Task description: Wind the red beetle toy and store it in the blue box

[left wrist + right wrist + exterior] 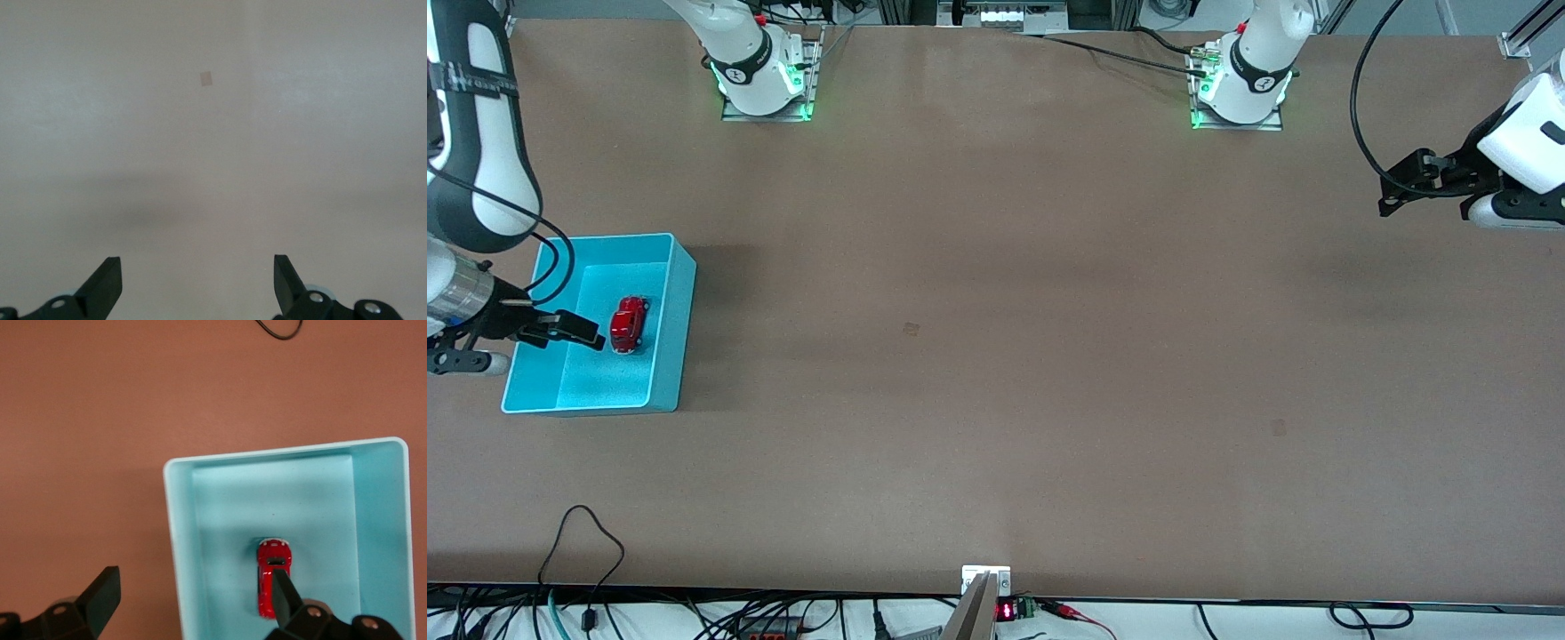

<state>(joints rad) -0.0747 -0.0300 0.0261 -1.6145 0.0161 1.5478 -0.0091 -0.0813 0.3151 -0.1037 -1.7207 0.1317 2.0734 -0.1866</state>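
Note:
The red beetle toy (629,324) (269,559) lies on the floor of the blue box (685,302) (180,540), which stands at the right arm's end of the table. My right gripper (562,331) (193,583) hangs open above the box and holds nothing. One of its fingers (283,600) is over the toy, the other over the table just outside the box wall. My left gripper (1392,191) (197,267) waits open and empty over bare table at the left arm's end.
The two arm bases (765,80) (1240,89) stand along the table's back edge. A black cable loop (583,533) (280,330) lies near the front edge, nearer to the front camera than the box. A small square mark (911,329) (207,79) shows mid-table.

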